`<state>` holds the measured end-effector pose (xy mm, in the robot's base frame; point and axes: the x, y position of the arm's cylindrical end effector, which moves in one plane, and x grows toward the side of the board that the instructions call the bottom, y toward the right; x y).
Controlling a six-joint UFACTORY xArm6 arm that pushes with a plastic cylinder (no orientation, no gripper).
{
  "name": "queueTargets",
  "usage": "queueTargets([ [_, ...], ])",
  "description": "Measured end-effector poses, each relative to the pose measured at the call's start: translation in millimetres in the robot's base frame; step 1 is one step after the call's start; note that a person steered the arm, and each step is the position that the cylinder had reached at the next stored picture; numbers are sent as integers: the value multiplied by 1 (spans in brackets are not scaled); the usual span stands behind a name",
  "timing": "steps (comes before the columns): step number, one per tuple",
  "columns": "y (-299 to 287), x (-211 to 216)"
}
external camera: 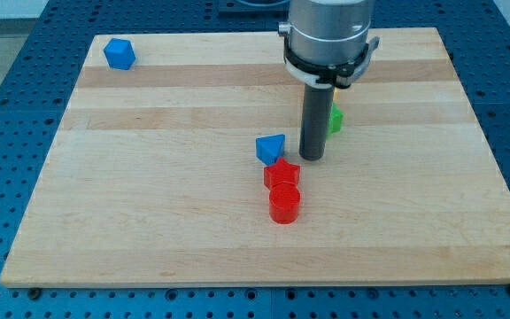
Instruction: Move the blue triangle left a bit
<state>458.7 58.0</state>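
The blue triangle (271, 148) lies near the middle of the wooden board (149, 204). My tip (312, 157) stands just to its right, a small gap apart. A red star-shaped block (282, 175) sits right below the triangle, touching or nearly touching it. A red cylinder (284, 204) sits directly below the star. A green block (335, 120) is partly hidden behind the rod, on its right.
A blue block with several sides (119, 54) lies near the board's top left corner. The arm's grey housing (328, 35) hangs over the top middle of the board. Blue perforated table surrounds the board.
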Motion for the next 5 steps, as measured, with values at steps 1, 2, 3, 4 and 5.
queueTargets([
  [1,-2,0],
  [2,-17,0],
  [3,-35,-4],
  [4,-59,-8],
  [5,-84,-8],
])
